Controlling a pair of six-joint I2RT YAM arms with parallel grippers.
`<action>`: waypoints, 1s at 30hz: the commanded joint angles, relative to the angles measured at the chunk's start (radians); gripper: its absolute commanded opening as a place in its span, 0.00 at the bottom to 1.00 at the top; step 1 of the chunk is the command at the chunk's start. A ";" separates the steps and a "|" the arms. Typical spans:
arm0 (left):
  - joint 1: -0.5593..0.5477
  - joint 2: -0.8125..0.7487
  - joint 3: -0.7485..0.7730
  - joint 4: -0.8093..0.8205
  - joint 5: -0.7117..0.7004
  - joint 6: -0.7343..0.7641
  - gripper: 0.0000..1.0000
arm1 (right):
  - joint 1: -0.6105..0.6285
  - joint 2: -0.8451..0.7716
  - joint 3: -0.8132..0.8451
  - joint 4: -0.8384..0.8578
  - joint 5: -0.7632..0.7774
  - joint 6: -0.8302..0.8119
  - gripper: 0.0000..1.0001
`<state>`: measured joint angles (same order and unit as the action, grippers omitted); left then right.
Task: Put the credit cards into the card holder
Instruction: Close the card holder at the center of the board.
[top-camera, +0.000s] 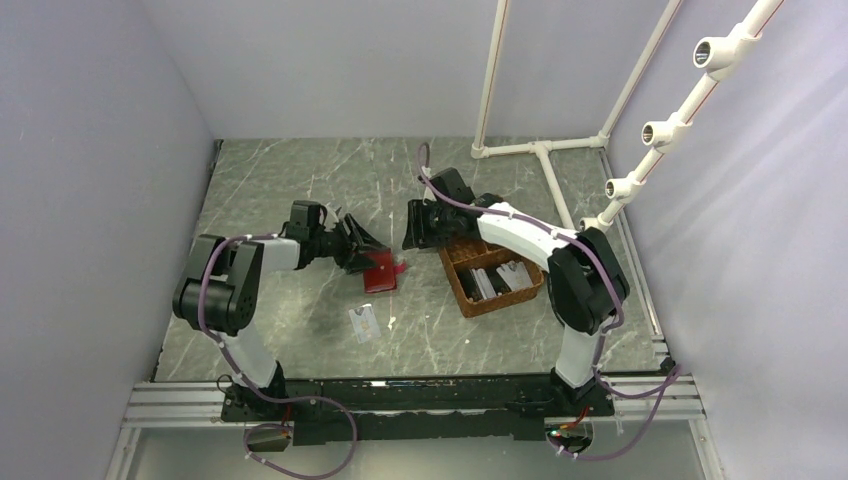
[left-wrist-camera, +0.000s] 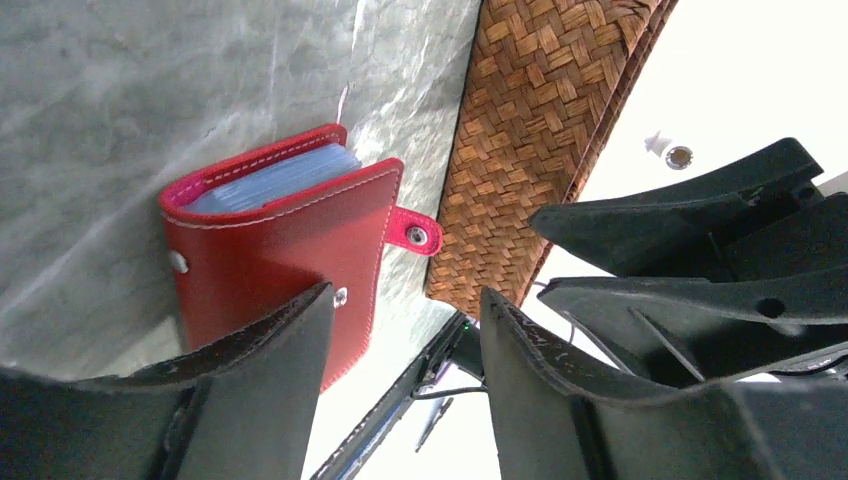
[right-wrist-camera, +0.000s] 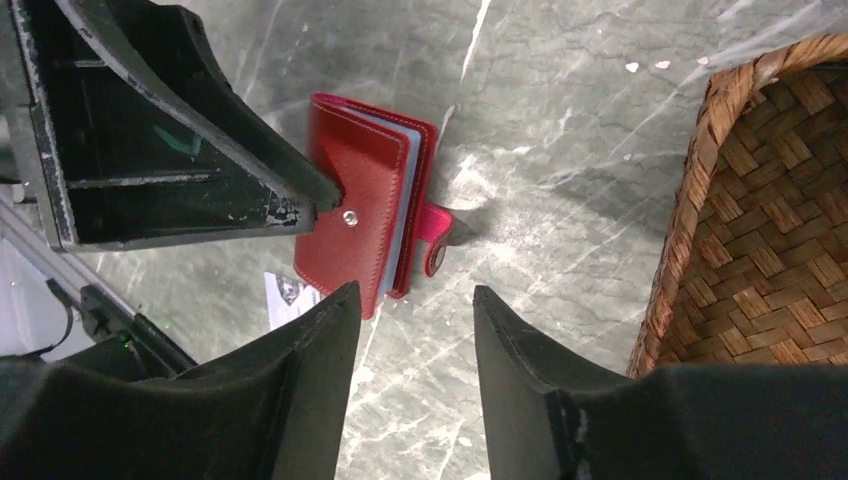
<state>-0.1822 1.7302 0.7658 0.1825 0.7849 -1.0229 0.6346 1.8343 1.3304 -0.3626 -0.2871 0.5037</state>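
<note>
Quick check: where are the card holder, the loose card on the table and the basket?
card holder (left-wrist-camera: 270, 255): left wrist view, on its red front cover.
loose card (top-camera: 364, 322): top external view, on its middle.
woven basket (left-wrist-camera: 520, 140): left wrist view, on its outer wall.

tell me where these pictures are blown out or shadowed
Left wrist: blown-out white beyond the brown woven basket, dark red leather wallet sharp. Right wrist: even light, soft shadow beside the wallet on the grey marble table. Top external: bright streaks on the right wall.
</note>
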 joint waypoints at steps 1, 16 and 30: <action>-0.010 0.027 0.065 -0.042 -0.039 0.044 0.54 | 0.013 0.015 0.018 -0.006 0.054 -0.020 0.46; -0.036 0.096 0.071 -0.207 -0.185 0.143 0.10 | 0.015 0.118 0.043 0.047 -0.049 -0.034 0.30; -0.049 0.103 0.060 -0.212 -0.212 0.140 0.06 | 0.019 0.077 -0.015 0.194 -0.186 -0.033 0.00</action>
<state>-0.2081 1.7969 0.8383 0.0254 0.6563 -0.9184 0.6479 1.9594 1.3331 -0.3023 -0.3744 0.4713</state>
